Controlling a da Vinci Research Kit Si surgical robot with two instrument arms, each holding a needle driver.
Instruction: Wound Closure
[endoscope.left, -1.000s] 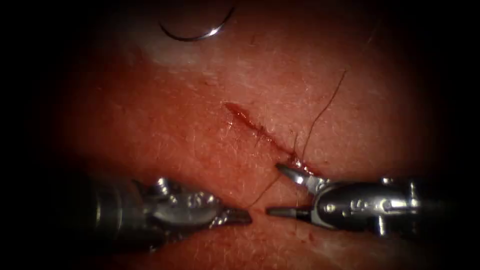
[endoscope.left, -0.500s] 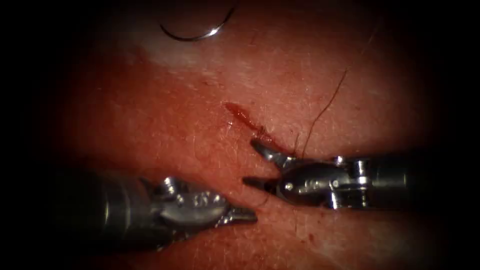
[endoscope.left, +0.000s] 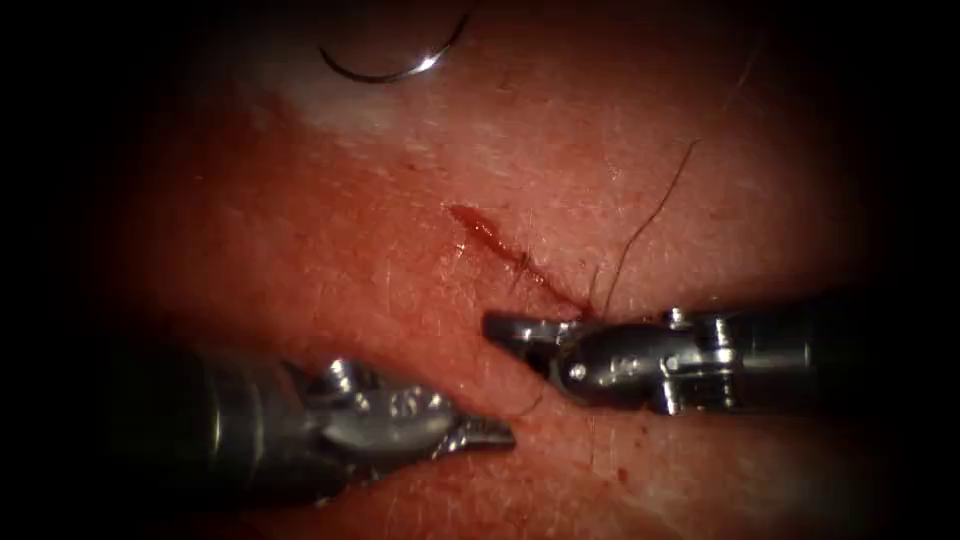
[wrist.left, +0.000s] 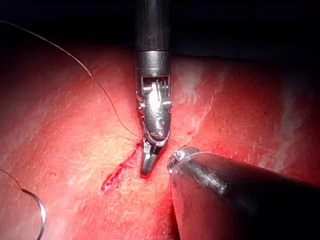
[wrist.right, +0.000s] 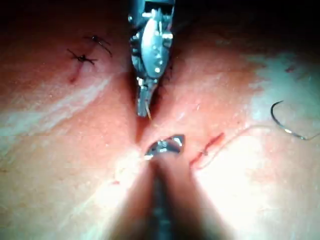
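The curved needle (endoscope.left: 390, 72) lies free on the tissue (endoscope.left: 330, 250) far behind the cut (endoscope.left: 510, 255), held by neither tool; it also lies loose in the wrist views (wrist.left: 40, 215) (wrist.right: 282, 122). My left tool (endoscope.left: 495, 432) sits low, left of the cut's near end, shut on a short thread end (endoscope.left: 530, 402) that runs up under the right tool. My right tool (endoscope.left: 505, 327) reaches in from the right, its jaws shut flat across the cut's near end (wrist.left: 146, 165). Whether thread lies between them I cannot tell. A long thread tail (endoscope.left: 650, 215) rises from the stitch on the right side.
A finished stitch with cut ends (wrist.right: 80, 57) sits on the tissue beyond the left tool (wrist.right: 145, 107). Red fluid marks the open part of the cut (wrist.left: 115, 177). A pale fatty patch (endoscope.left: 340, 110) lies under the needle.
The right tool moved left and up along the cut with jaws open, then closed them over the cut's near end. The left tool shifted slightly right. The needle stayed put.
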